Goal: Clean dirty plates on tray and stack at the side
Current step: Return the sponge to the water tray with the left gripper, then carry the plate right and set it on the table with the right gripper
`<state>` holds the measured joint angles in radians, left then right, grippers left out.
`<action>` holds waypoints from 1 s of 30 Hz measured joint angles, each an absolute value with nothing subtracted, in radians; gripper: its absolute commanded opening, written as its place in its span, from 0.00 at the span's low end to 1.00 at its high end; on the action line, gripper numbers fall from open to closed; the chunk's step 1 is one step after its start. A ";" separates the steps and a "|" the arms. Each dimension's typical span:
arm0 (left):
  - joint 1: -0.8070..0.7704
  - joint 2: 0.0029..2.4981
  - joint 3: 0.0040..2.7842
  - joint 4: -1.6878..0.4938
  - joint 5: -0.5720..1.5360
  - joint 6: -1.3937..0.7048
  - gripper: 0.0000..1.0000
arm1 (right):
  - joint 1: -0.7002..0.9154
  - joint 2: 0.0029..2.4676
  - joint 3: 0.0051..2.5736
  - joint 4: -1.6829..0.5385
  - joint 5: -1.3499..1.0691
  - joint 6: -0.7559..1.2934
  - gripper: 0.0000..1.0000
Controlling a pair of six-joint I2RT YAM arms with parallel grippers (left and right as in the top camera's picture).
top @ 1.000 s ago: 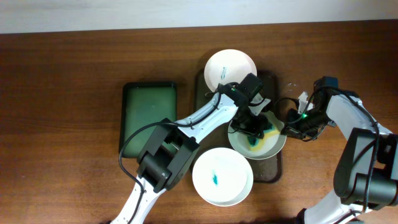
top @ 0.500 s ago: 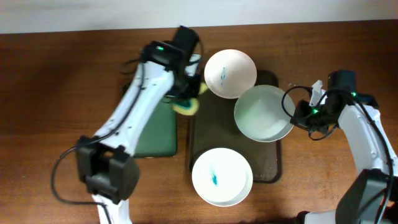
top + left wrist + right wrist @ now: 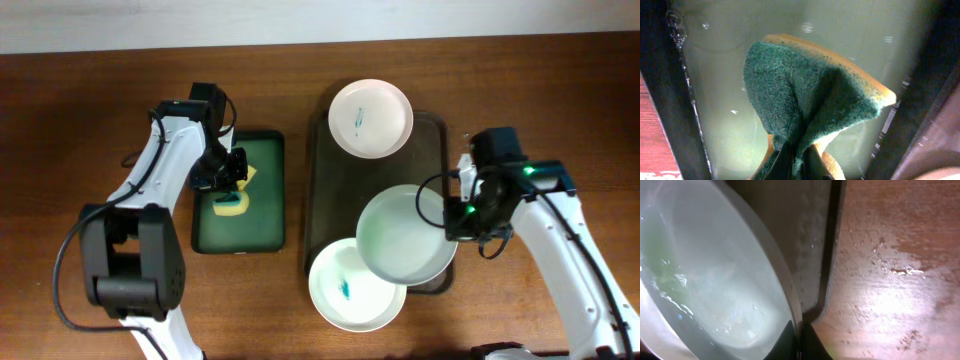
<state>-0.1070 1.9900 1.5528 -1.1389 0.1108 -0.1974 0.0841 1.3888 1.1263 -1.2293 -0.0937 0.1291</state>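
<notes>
Your left gripper [image 3: 224,182] has carried the sponge [image 3: 232,204] back over the small green tray [image 3: 265,225], jaws pinched on it. Your right gripper [image 3: 462,208], clamped on the wiped plate [image 3: 400,240] at its rim, has moved it down the brown tray [image 3: 430,150], overlapping the lower smeared plate [image 3: 340,290]. Judgement: one clean, stacking next. The upper smeared plate [image 3: 370,118] is still untouched.

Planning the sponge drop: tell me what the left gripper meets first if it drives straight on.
The left gripper points down into the small green tray. Its jaws hold the sponge, so the sponge would press onto the tray floor first. Whether the two are touching now is unclear.
</notes>
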 measured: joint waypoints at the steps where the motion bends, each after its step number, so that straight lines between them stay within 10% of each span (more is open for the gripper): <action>1: -0.109 1.969 1.552 -1.139 0.118 -0.197 0.15 | 0.121 1.384 1.126 -1.243 -0.060 0.150 0.04; 30: -0.109 1.769 1.486 -1.071 0.071 -0.175 0.29 | 1.076 1.296 1.126 -1.357 0.876 0.606 0.04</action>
<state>-0.1089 1.7691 1.4864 -1.0714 0.0708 -0.1749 1.0763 1.2964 1.1259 -1.3575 0.8757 0.6064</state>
